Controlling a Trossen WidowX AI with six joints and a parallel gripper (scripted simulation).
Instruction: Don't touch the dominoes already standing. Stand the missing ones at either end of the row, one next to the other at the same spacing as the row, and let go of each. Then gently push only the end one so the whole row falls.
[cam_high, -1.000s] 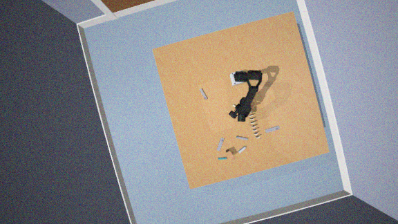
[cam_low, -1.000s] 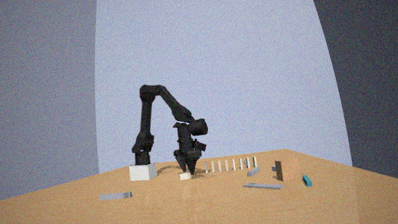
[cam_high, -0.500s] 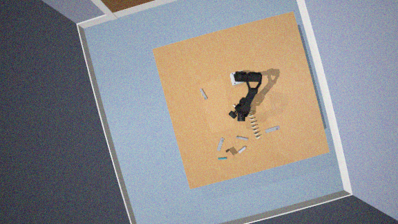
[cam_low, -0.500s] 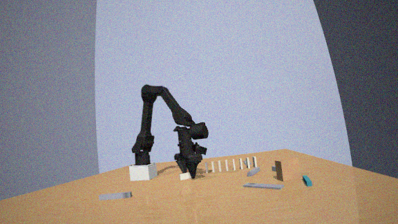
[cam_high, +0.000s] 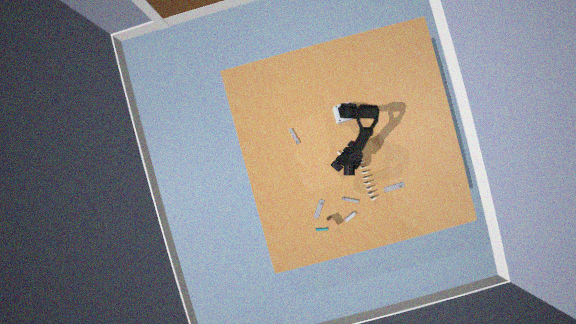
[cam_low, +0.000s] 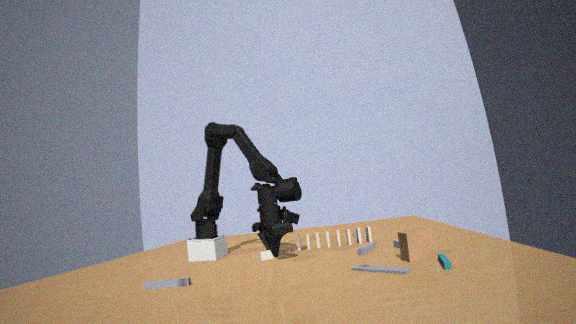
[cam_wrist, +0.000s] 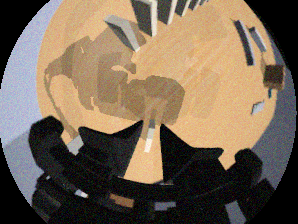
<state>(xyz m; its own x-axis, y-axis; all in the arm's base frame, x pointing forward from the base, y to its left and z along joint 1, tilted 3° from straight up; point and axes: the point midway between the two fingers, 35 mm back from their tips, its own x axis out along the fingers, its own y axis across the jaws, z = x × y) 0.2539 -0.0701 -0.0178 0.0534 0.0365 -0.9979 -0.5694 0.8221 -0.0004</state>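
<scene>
Several pale dominoes (cam_high: 369, 182) (cam_low: 328, 239) (cam_wrist: 153, 19) stand in a row. The row's end domino nearest the arm (cam_low: 299, 242) (cam_wrist: 122, 31) shows at a different angle from the others in the wrist view; whether it is turned or tilted I cannot tell. A loose white domino (cam_high: 339, 153) (cam_low: 267, 255) (cam_wrist: 148, 145) lies low on the table by the fingertips. My gripper (cam_low: 275, 256) (cam_wrist: 152, 124) is down at table height, its fingers partly closed on either side of this domino. A narrow gap shows beside it in the wrist view; contact is not visible.
Grey slabs (cam_high: 394, 187) (cam_high: 295, 136) (cam_low: 381, 269) lie around the row and the arm. A brown block (cam_high: 338, 218) (cam_low: 404, 247) and a teal piece (cam_high: 322, 229) (cam_low: 444, 261) are beyond the row's far end, to its side. The arm's white base (cam_low: 207, 249) stands behind the gripper.
</scene>
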